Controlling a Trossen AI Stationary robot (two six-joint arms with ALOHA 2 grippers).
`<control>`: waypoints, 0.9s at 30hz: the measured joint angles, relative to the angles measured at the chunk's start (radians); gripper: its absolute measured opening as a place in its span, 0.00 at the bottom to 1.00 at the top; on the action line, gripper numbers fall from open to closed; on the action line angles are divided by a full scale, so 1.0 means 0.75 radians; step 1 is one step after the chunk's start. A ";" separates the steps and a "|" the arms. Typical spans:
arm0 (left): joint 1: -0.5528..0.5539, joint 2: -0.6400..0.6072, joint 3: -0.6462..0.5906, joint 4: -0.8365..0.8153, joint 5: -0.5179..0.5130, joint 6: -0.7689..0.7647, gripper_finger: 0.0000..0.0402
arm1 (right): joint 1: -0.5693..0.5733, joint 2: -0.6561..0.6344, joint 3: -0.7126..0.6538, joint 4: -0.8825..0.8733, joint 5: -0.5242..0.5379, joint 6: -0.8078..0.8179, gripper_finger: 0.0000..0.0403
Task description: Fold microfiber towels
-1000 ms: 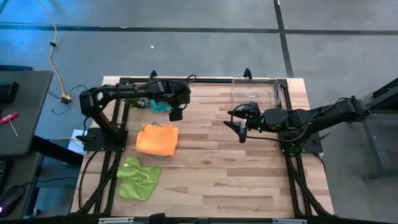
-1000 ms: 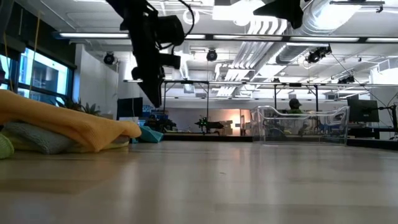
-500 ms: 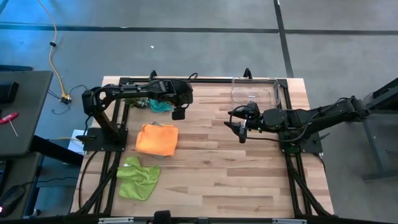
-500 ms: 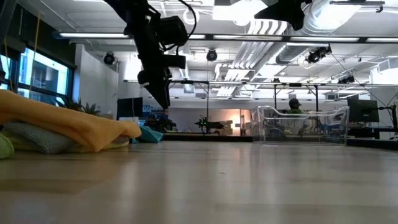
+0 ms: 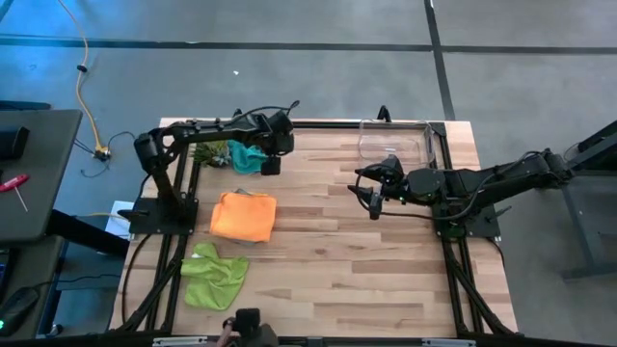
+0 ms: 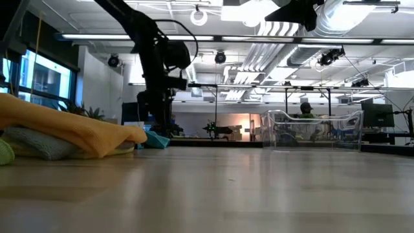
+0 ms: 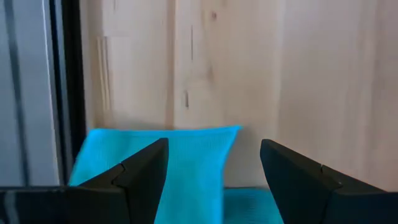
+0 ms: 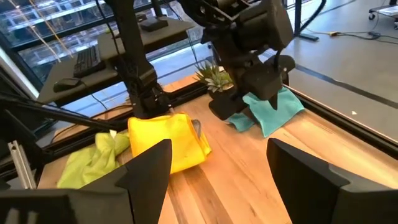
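A teal towel (image 5: 250, 154) lies crumpled at the table's far left and also shows in the left wrist view (image 7: 161, 168). My left gripper (image 5: 271, 166) is open and points down just over the towel's right edge (image 7: 214, 180), low in the low view (image 6: 158, 126). An orange towel (image 5: 243, 217) lies folded on a grey towel (image 6: 39, 145). A lime green towel (image 5: 214, 275) lies crumpled near the front left. My right gripper (image 5: 374, 200) is open and empty over the table's middle right.
A clear plastic bin (image 5: 395, 140) stands at the far right. A green spiky plant (image 5: 214, 152) sits beside the teal towel at the far left. Bare wooden table (image 5: 328, 260) lies between the towels and my right arm.
My left gripper has gone toward the table's far edge and down, from above the bare wood to just over the teal towel. It has stayed open.
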 joint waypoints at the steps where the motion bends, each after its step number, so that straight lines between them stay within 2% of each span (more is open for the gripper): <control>1: 0.005 0.011 0.000 0.003 -0.003 0.049 0.61 | 0.000 0.000 0.000 0.001 0.002 0.000 0.64; 4: 0.015 0.041 0.000 0.006 -0.061 0.146 0.61 | 0.000 0.000 0.000 0.001 0.004 0.002 0.64; 10: 0.065 0.095 0.000 -0.078 -0.054 0.376 0.61 | -0.013 0.000 0.000 0.002 0.021 0.010 0.64; 15: 0.080 0.170 0.001 -0.079 -0.061 0.464 0.61 | -0.034 0.000 0.000 0.001 0.034 0.058 0.64; 18: 0.073 0.215 0.000 -0.060 -0.101 0.480 0.61 | -0.050 0.001 0.000 0.002 0.035 0.061 0.64; 22: 0.071 0.218 0.001 -0.007 -0.080 0.443 0.58 | -0.068 0.001 0.000 0.001 0.038 0.083 0.64; 27: 0.052 0.211 0.001 0.033 -0.071 0.396 0.46 | -0.083 0.001 0.001 0.002 0.039 0.083 0.64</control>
